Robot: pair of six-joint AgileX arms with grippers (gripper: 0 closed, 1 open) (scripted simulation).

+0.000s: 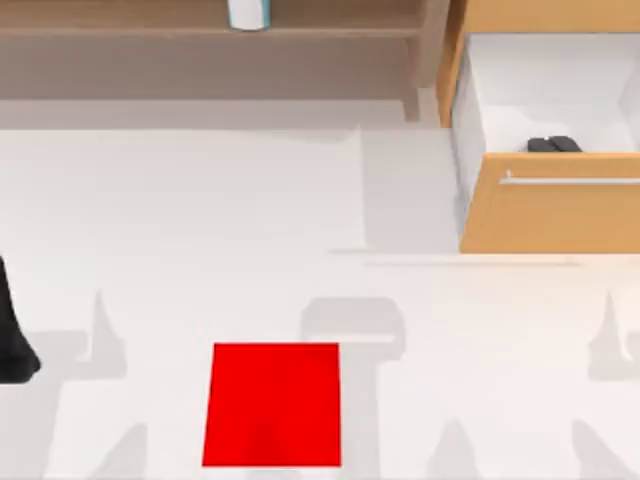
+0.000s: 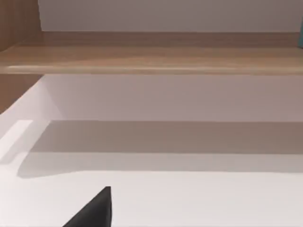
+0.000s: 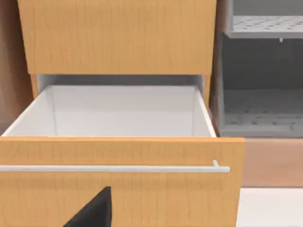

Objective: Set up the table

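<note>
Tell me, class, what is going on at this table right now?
Nothing is being held yet. The left arm sits at the left edge of the white table. A red mat lies flat near the front edge. At the back right, the wooden drawer stands pulled open, with a dark object inside. A shelf runs along the back, with a light-coloured container on it. The right wrist view faces the open drawer.

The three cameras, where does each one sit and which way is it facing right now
Top view: above, looking down on the table, red mat and open drawer; left arm at its left edge.
Left wrist view: low over the table, facing the wooden shelf; a dark fingertip shows.
Right wrist view: facing the drawer front; a dark fingertip shows.
Shared: the drawer's handle, in top and right wrist views.
</note>
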